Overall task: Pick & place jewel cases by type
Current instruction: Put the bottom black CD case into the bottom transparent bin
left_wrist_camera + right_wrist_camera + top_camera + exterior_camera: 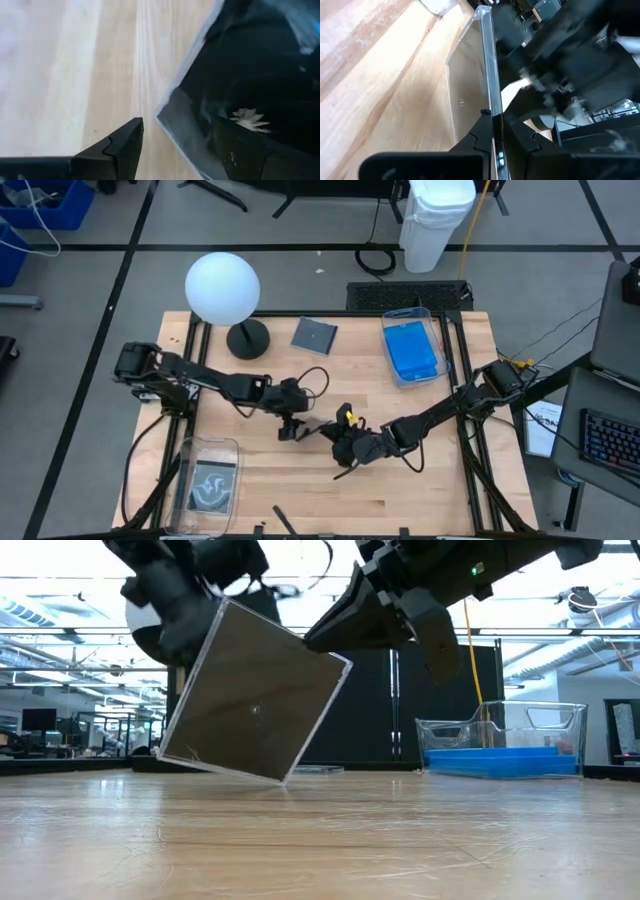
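A dark jewel case (255, 705) is standing tilted on one lower corner at mid-surface, both hands meeting on it. The right hand (492, 131) is pinching its upper edge; the left hand (290, 427) is partly open around its opposite side. Bare wooden surface (300, 490) is lying open around it; another dark jewel case (314, 335) is resting well apart near the lamp (224, 290).

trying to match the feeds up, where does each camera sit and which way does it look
High: overhead, straight down on the table; both arms show.
Low: table height, level across; the tilted dark jewel case stands on an edge, arms above it.
Left wrist: past the left pincer, open, onto the case.
Right wrist: along the right pincer, shut on the case's edge.
Shared: the low and right wrist views both show that case.
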You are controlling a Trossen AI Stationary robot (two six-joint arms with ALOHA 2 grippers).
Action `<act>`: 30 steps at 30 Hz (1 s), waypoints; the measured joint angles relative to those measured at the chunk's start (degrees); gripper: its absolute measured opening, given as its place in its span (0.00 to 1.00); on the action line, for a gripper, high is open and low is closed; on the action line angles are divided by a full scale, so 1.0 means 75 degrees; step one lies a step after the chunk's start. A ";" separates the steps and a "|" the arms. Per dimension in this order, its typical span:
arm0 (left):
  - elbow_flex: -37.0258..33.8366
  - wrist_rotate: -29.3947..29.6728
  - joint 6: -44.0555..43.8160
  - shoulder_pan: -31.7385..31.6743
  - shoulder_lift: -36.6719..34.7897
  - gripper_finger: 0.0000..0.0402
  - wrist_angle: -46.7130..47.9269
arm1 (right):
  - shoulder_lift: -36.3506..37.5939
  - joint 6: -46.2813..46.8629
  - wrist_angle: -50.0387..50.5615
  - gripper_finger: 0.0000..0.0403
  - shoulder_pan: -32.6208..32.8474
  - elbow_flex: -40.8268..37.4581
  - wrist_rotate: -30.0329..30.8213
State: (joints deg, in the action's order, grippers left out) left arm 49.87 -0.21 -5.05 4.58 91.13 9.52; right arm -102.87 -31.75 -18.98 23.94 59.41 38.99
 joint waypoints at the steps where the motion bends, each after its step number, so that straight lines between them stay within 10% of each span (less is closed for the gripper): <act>1: 0.0000 0.0043 0.0011 0.0001 -0.0173 0.59 0.0065 | 0.0007 0.0006 0.0004 0.04 0.0000 -0.0001 0.0006; 20: -0.0006 0.0439 0.0123 0.0008 -0.2789 0.59 0.0148 | 0.0670 0.0109 -0.0350 0.01 0.0208 0.0002 -0.0084; 30: -0.0004 0.0446 0.0417 0.0000 -0.3533 0.59 0.0350 | 0.1058 0.1326 0.0111 0.01 -0.0052 0.0005 -0.2101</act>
State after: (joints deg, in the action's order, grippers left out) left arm 49.84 3.14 -1.92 4.58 64.64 12.15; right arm -94.94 -21.80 -18.15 23.55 59.44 23.23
